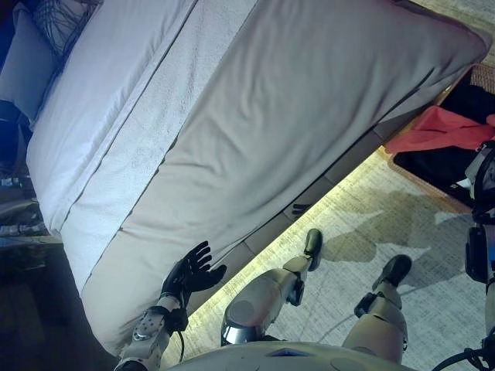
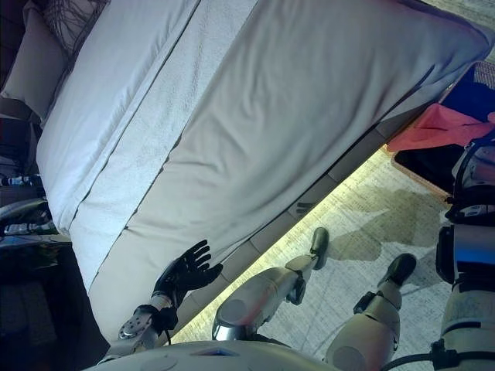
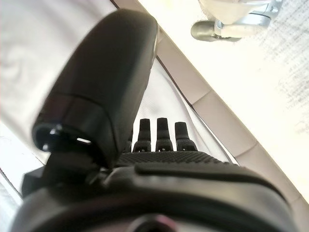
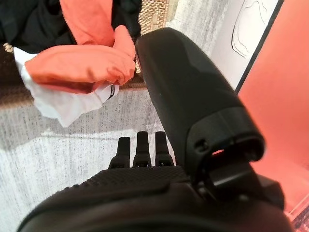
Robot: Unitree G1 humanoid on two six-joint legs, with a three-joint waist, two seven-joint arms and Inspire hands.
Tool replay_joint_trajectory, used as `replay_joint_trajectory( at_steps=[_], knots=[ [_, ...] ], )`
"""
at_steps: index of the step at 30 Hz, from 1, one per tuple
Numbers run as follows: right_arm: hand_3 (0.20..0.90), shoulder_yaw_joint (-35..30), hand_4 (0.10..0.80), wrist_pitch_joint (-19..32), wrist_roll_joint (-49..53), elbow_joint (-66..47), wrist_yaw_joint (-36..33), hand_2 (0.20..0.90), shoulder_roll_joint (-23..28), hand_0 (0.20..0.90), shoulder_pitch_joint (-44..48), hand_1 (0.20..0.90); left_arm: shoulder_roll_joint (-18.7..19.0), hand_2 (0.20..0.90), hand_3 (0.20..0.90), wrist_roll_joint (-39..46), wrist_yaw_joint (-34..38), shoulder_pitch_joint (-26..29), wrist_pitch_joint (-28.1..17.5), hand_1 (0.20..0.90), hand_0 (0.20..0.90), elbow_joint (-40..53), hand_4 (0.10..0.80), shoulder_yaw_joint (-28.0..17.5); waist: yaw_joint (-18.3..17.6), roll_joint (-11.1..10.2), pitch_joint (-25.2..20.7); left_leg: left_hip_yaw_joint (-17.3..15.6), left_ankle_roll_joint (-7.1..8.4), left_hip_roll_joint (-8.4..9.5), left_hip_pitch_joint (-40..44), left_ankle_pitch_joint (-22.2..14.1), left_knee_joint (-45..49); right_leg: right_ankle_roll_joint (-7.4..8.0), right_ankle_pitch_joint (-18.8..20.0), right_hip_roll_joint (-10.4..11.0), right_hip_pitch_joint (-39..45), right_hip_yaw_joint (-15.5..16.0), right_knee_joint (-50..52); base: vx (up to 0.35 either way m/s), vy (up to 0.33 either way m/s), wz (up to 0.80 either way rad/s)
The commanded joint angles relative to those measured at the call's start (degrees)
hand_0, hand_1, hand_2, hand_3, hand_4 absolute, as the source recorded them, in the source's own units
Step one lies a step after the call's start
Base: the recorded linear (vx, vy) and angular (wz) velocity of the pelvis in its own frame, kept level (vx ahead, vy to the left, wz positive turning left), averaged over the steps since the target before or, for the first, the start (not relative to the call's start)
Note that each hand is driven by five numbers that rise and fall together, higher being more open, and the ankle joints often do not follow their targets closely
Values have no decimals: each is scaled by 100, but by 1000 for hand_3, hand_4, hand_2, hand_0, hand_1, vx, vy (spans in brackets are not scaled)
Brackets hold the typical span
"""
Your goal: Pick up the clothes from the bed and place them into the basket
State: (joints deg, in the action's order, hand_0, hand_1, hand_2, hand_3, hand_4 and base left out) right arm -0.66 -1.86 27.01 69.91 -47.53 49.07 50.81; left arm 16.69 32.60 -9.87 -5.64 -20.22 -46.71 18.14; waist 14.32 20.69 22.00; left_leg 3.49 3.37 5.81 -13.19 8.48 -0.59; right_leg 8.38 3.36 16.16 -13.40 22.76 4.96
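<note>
Looking down from the head camera, I see the wide bed with its pale grey cover (image 1: 294, 116) bare of garments. My left hand (image 1: 189, 272) hovers against the bed's near side panel, fingers spread and straight, holding nothing. The red-orange garment (image 1: 441, 130) lies draped over the rim of the woven basket (image 4: 153, 19) on the pale carpet (image 1: 371, 224), with white cloth (image 4: 72, 106) hanging beneath it and dark clothing (image 4: 29, 24) inside. My right hand (image 4: 145, 159) hangs above the carpet beside the basket, fingers extended and empty.
</note>
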Motion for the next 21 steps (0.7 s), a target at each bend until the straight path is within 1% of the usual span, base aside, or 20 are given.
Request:
replay_joint_trajectory(
  at_steps=[1, 2, 3, 6, 8, 10, 11, 12, 14, 16, 21],
  knots=[
    [900, 143, 800, 311, -13, -238, 250, 900, 210, 900, -377, 900, 495, 900, 900, 171, -73, 130, -212, 900, 900, -203, 800, -10, -9, -68, -77, 63, 1, -195, 65, -1, -401, -191, -538, -51, -28, -36, 711, 45, -80, 4],
    [900, 106, 800, 362, 47, -261, 382, 900, 13, 900, -652, 900, 486, 900, 900, 77, -66, 159, -212, 900, 900, -246, 800, -29, -28, -171, -112, 63, 11, -225, 134, -26, -402, -206, -527, -98, 77, -19, 653, 56, -93, 2],
    [900, 85, 800, 382, 74, -277, 656, 900, -183, 900, -919, 900, 476, 900, 900, 10, -70, 174, -220, 900, 900, -293, 800, -57, -47, -277, -149, 56, 19, -258, 205, -51, -404, -217, -509, -148, 183, -10, 587, 68, -110, 3],
    [900, 125, 800, 549, 51, -442, 1068, 900, -785, 900, -1572, 900, 461, 900, 900, -192, 35, 252, -109, 900, 900, -294, 800, -182, -107, -616, -251, -4, 49, -379, 404, -122, -412, -248, -446, -304, 498, -9, 362, 64, -125, 9],
    [900, 239, 800, 633, 149, -589, 1272, 900, -1210, 900, -2009, 900, 455, 900, 900, -401, 120, 310, -34, 900, 900, -319, 800, -234, -167, -880, -336, -77, 67, -481, 516, -154, -420, -269, -379, -426, 680, -52, 196, 69, -148, -5],
    [900, 361, 800, 782, 108, -750, 1511, 900, -1573, 900, -2418, 900, 440, 900, 900, -519, 277, 353, 58, 900, 900, -318, 800, -271, -241, -1121, -412, -149, 57, -560, 604, -172, -431, -272, -272, -532, 824, -128, 29, 58, -142, -14],
    [900, 414, 800, 825, -3, -865, 1792, 900, -1762, 900, -2748, 900, 429, 900, 900, -640, 343, 375, 152, 900, 900, -291, 800, -317, -306, -1309, -468, -208, 56, -616, 677, -214, -430, -264, -219, -595, 923, -190, -73, 47, -123, -21],
    [900, 430, 800, 903, -73, -887, 1972, 900, -1852, 900, -2932, 900, 416, 900, 900, -715, 397, 374, 169, 900, 900, -308, 800, -330, -336, -1405, -516, -242, 56, -643, 717, -229, -434, -262, -178, -632, 980, -227, -150, 86, -132, -26],
    [900, 478, 800, 1028, -114, -947, 2444, 900, -2130, 900, -3471, 900, 337, 900, 900, -913, 559, 415, 283, 900, 900, -404, 800, -363, -477, -1673, -693, -386, 50, -725, 890, -295, -441, -249, -87, -738, 1173, -373, -356, 107, -88, -34],
    [900, 578, 800, 1234, -291, -963, 2816, 900, -2433, 900, -3925, 900, 240, 900, 900, -1057, 682, 456, 343, 900, 900, -589, 800, -385, -603, -1857, -878, -511, 38, -775, 1067, -369, -441, -238, -24, -818, 1340, -495, -525, 101, -47, -28],
    [900, 747, 800, 1286, -604, -953, 3271, 900, -2952, 900, -4624, 900, 90, 900, 900, -1214, 812, 564, 418, 900, 900, -1032, 800, -527, -856, -2109, -1236, -760, 30, -888, 1382, -512, -441, -258, -54, -963, 1581, -719, -600, 81, -1, -30]
  ],
)
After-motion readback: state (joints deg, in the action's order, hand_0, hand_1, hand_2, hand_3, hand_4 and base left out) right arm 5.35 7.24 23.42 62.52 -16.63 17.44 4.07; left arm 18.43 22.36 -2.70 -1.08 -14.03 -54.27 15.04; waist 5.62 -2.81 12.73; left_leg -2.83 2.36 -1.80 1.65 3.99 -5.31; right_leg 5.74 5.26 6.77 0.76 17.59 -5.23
